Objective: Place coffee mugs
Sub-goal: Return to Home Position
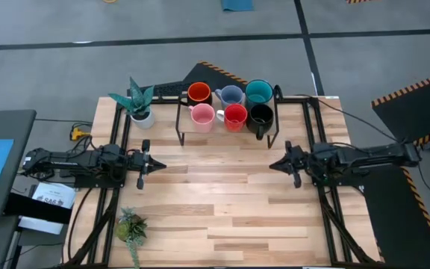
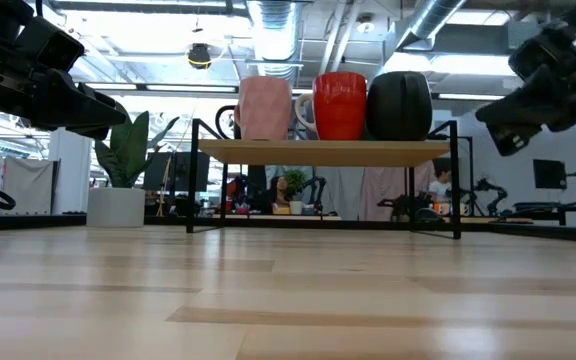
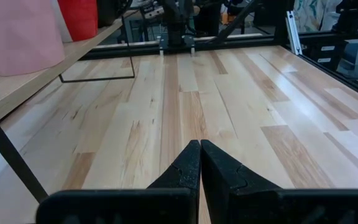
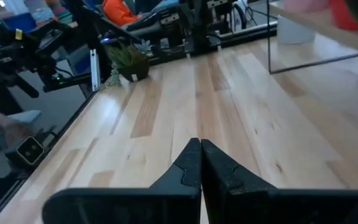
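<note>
Off left side of desk [image 1: 222, 209], white sheet [image 1: 51, 198]: print too small to read. Fingers [image 3: 188, 165] of left gripper [image 1: 161, 166] pressed together, holding nothing, above desk. Same for right gripper [image 1: 273, 166]. Six coffee mugs [image 1: 230, 96] on shelf [image 2: 318, 151] at far edge of desk; pink mug [image 1: 202, 114], red mug [image 1: 235, 116], black mug [image 1: 260, 114] in front row.

The site is a robotics lab. Exposed ceiling ducts [image 2: 268, 20] run overhead; hazard-striped tape [image 1: 413, 87] marks the grey floor [image 1: 66, 67].
</note>
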Controlling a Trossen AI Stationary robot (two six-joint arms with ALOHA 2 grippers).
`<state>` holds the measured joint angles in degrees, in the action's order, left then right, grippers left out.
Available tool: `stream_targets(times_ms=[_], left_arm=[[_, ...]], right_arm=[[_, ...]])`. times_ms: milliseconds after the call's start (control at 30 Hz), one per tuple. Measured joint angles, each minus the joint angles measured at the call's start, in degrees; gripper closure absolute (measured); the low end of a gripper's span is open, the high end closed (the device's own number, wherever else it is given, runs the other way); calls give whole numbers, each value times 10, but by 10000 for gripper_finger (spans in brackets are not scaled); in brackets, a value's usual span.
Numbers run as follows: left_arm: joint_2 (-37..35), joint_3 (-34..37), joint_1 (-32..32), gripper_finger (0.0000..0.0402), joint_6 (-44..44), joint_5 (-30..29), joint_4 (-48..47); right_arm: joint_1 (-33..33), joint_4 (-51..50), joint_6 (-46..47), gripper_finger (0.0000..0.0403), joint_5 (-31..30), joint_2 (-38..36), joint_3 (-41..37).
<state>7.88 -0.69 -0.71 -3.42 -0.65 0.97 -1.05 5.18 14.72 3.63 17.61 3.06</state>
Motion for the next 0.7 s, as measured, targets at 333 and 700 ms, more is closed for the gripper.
stream_targets(times_ms=[333, 700], left_arm=[[0, 0, 0, 401, 0, 0, 0], [0, 0, 0, 401, 0, 0, 0]], right_arm=[[-79, -25, -34, 381, -89, -87, -26], [-90, -28, -119, 363, -96, -86, -26]])
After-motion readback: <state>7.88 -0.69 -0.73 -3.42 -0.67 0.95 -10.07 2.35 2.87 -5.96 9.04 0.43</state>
